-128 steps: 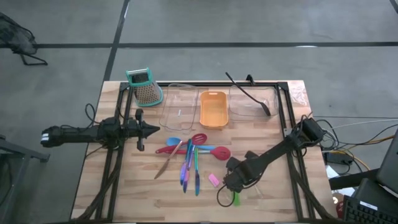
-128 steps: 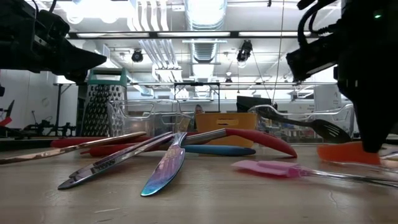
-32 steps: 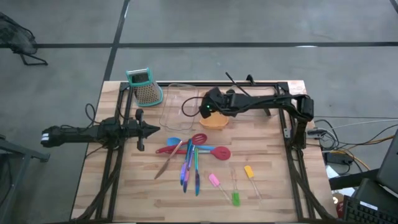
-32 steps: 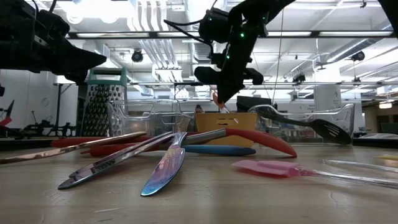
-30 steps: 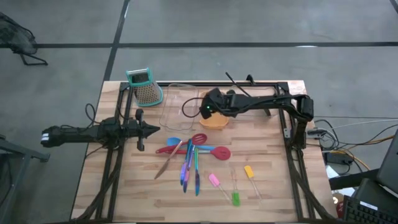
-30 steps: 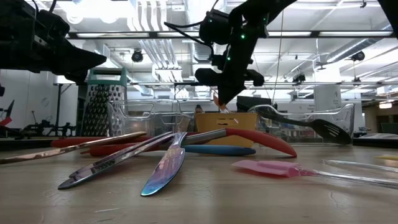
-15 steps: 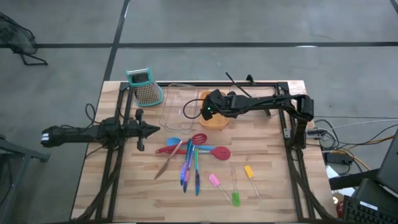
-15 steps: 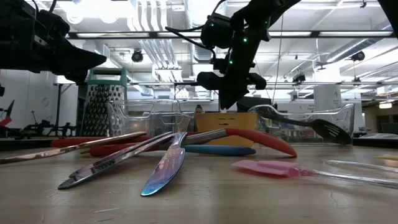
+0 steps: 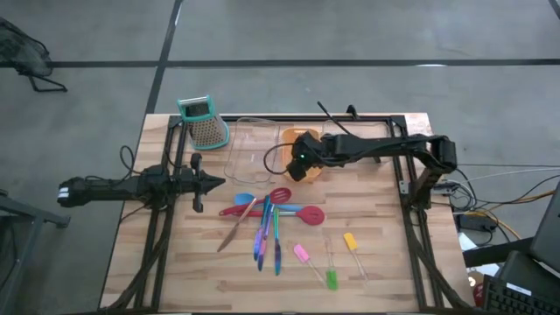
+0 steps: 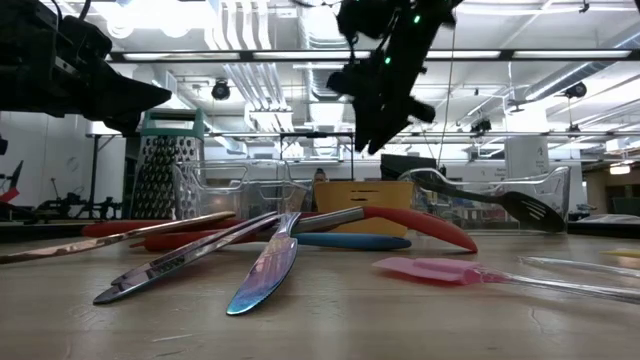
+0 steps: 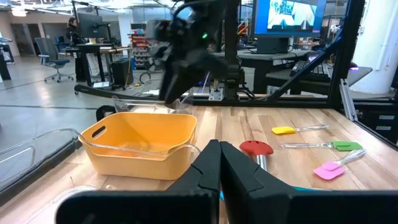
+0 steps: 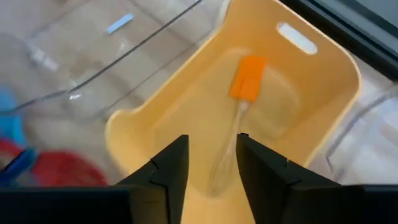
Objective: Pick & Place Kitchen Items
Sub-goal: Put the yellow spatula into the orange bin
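Observation:
My right gripper hangs open over the orange tray, its fingers pointing steeply down with nothing between them. A small orange-headed spatula with a clear handle lies flat on the tray's floor. On the boards lie red and blue spatulas with thin coloured sticks, and beside them pink, green and yellow pieces. A long black spoon rests across the right clear tray. My left gripper stays shut and level at the table's left.
A teal-topped grater stands at the far left. A clear tray sits left of the orange one and another to its right. A black frame runs along the table's edges. Bare boards lie near the front left.
My right gripper has let go of the orange-headed spatula, which now lies in the orange tray. The gripper has since risen above the tray and shifted a little toward the table's near edge, tipping as it went.

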### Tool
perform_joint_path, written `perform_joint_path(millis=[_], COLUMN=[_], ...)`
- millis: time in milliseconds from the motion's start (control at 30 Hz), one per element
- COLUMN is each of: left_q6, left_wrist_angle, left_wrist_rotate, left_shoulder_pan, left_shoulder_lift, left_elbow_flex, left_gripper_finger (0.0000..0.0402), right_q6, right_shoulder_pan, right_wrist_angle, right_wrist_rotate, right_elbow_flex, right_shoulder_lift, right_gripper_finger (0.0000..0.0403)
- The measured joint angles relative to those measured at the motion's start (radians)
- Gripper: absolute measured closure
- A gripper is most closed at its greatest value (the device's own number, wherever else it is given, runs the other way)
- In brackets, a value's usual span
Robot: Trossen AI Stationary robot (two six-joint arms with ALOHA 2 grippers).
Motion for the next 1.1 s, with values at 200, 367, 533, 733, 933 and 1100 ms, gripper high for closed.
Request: perform_joint_path(millis=[200,367,533,733,933,1100], left_q6=[0.0,0.0,0.0,0.0,0.0,0.0], left_wrist_angle=[-0.001,-0.003,-0.008,-0.008,-0.008,-0.008], left_wrist_rotate=[0.0,0.0,0.0,0.0,0.0,0.0], left_shoulder_pan=[0.0,0.0,0.0,0.0,0.0,0.0], left_shoulder_lift=[0.0,0.0,0.0,0.0,0.0,0.0], left_elbow_flex=[0.0,0.0,0.0,0.0,0.0,0.0], left_gripper_finger=[0.0396,0.0396,0.0396,0.0396,0.0396,0.0396], right_q6=[0.042,0.111,0.171,0.222,0.287,0.411], right_shoulder_pan=[0.08,0.17,0.299,0.423,0.493,0.511], right_wrist_angle=[-0.03,-0.029,-0.027,-0.026,-0.021,0.042], right_wrist_rotate=[-0.078,-0.227,-0.241,-0.234,-0.226,-0.259], right_elbow_flex=[0.0,-0.005,-0.045,-0.075,-0.08,-0.083], right_shoulder_lift=[-0.074,-0.093,-0.092,-0.092,-0.092,-0.091], right_gripper_finger=[0.0229,0.0232,0.0254,0.0278,0.0298,0.0318])
